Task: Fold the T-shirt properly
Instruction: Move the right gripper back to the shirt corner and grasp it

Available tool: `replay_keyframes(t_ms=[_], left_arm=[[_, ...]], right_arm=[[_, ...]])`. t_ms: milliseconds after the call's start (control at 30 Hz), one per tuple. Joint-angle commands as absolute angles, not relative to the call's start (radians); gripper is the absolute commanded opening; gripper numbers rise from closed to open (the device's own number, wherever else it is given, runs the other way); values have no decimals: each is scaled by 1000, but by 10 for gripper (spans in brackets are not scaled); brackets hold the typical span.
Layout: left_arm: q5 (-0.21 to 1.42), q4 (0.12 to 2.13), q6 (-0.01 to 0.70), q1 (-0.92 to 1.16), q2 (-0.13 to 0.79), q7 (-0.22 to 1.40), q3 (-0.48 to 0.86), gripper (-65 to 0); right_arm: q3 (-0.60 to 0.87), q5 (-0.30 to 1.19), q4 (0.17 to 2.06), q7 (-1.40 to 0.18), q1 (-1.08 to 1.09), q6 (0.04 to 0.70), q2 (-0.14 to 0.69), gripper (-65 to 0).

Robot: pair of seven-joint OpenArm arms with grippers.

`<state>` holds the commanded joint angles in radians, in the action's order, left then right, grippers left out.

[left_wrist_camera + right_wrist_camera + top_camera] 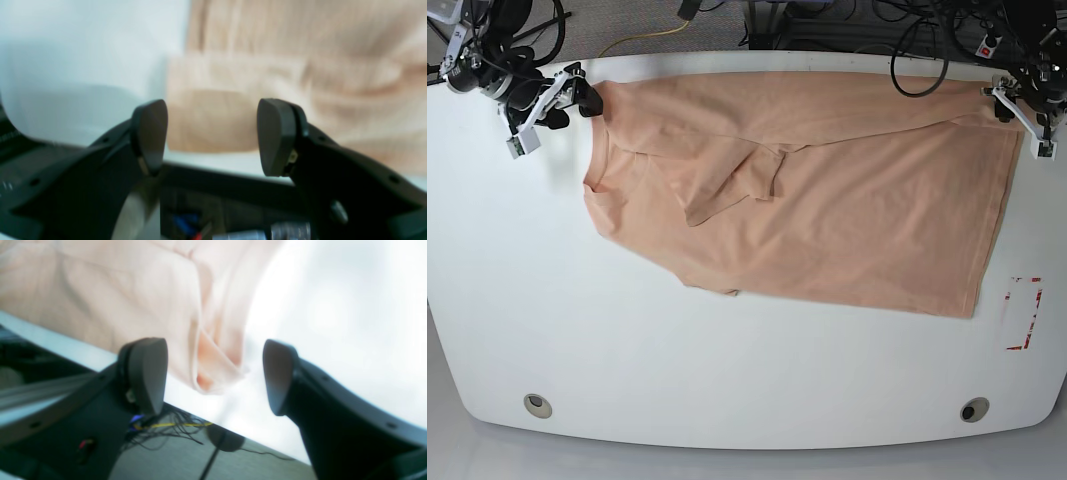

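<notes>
The peach T-shirt [847, 200] lies spread across the far half of the white table [727, 380], collar to the left, hem to the right. One sleeve [737, 180] is folded onto the body. My right gripper [585, 100] stands open at the shirt's far left corner. In the right wrist view, a folded cloth edge [213, 350] lies between the open fingers [146, 373] of the right gripper [213, 376]. My left gripper [1007, 100] is open at the far right corner. In the left wrist view, the shirt [267, 66] shows past the empty left gripper [212, 138].
A red-marked rectangle [1024, 313] sits on the table near the right edge. Two round holes [538, 405] [973, 409] lie near the front edge. Cables [657, 30] hang behind the far table edge, close to both grippers.
</notes>
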<state>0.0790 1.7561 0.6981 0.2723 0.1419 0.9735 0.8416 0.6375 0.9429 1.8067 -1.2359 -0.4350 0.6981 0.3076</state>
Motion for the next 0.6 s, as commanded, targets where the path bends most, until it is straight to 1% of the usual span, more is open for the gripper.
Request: replay_keyframes(t_ms=[100,200,300,367,433,467,500,533,567,600], left_arm=[[74,1710,698,272,142,969,840,-260],[74,1684,698,272,142,969,840,-260],[73,1669,698,275,142,969,840,-260],[74,1669,698,302,142,967,835,-260],[74,1673,698,315,139,967,832,-262],[74,1675,698,317,137,967,832,-279],[74,1670,698,332,137,967,832,-328],[74,1669,698,340,137,967,832,-360],[77,1669,698,351,139,967,832,-422],[77,1670,698,355,139,967,832,-460]], right_arm=[[624,892,1759,-1234,-429,698,275,-220],[595,829,1733,-1230,-426,698,260,-220],[562,811,1732,-1230,-426,698,240,-231],[555,811,1733,-1230,-426,698,234,-292],[553,811,1733,-1230,-426,698,232,-407],[555,812,1733,-1230,-426,698,232,-477],[555,814,1733,-1230,-427,698,232,-550],[555,816,1733,-1230,-430,698,236,-595],[555,819,1733,-1231,-432,698,242,-650],[556,819,1733,-1234,-433,698,242,-650]])
